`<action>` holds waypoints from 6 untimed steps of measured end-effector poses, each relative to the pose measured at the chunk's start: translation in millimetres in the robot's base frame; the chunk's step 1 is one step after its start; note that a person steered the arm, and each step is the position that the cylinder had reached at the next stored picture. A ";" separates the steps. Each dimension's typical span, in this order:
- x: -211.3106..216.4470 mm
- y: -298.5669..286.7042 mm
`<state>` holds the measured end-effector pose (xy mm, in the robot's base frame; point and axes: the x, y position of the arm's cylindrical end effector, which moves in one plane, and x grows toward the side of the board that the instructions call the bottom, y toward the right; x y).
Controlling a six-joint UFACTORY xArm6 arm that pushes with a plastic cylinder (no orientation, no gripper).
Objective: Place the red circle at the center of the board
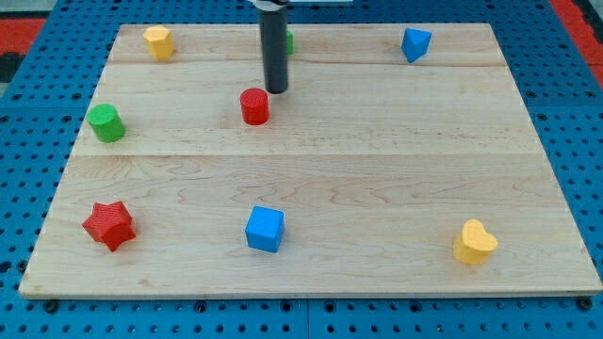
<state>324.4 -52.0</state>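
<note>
The wooden board [377,160] holds a red circle [254,106], green circle [106,123], red star [109,225], blue cube [265,229], two yellow blocks [475,243] [158,41], and a blue block [415,43]

Pale wooden board [377,169], smooth grain; matt red circle [254,106]; dark matt rod [274,52].

My tip [276,90] stands just beside the red circle [254,106] — toward the view's upper right.
</note>
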 end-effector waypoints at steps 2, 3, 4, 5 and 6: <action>106.4 -58.9; 145.2 -31.1; 114.3 -25.2; 100.2 12.6; 74.4 20.2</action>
